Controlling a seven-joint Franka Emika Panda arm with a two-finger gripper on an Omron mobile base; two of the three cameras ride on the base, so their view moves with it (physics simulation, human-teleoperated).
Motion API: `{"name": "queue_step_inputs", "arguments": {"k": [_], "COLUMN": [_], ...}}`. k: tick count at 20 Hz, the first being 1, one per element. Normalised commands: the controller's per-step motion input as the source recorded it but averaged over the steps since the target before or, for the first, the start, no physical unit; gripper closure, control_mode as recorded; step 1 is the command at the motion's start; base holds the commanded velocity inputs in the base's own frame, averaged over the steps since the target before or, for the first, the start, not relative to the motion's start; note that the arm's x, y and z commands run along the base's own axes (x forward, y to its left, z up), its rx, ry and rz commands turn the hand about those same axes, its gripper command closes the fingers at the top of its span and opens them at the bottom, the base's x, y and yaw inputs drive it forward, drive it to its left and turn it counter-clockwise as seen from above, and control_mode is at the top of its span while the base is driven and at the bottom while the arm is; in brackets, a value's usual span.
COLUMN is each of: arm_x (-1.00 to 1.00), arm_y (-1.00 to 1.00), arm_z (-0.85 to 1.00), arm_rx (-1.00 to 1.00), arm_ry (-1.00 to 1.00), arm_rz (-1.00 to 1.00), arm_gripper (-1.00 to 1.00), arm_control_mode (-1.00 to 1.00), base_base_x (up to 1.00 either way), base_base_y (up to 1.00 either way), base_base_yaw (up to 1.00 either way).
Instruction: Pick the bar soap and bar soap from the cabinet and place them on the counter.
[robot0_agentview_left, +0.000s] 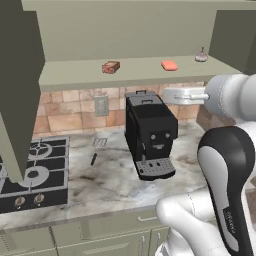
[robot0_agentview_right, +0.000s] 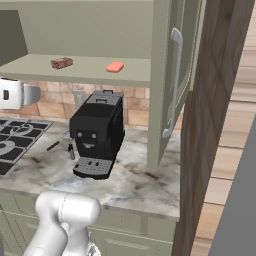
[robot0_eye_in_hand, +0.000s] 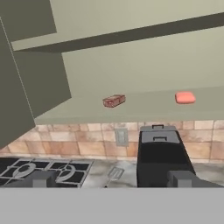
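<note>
While both soaps sit shelved, the tool (robot0_eye_in_hand: 113, 178) gapes wide, empty.

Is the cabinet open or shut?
Open: the cabinet doors are swung out, and both bar soaps lie exposed on its shelf.
</note>
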Motion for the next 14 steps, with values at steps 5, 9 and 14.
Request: {"name": "queue_step_inputs", "arguments": {"k": [5,9,14], "arm_x": [0.14,0.17,0.15], "arm_y": [0.00,0.01,0.05], "arm_z": [0.03,0.04,0.02], "arm_rx": [0.00,0.00,0.00], "arm_ry": [0.00,0.01,0.00], "arm_rz": [0.00,0.00,0.00], "arm_gripper": [-1.00,-1.00,-1.00], "arm_control_mode": [-1.00,-1.00,-1.00], "base_base_x": [0.00,0.00,0.00], "base_base_y": [0.00,0.00,0.00], "base_base_yaw": [0.00,0.00,0.00]}}
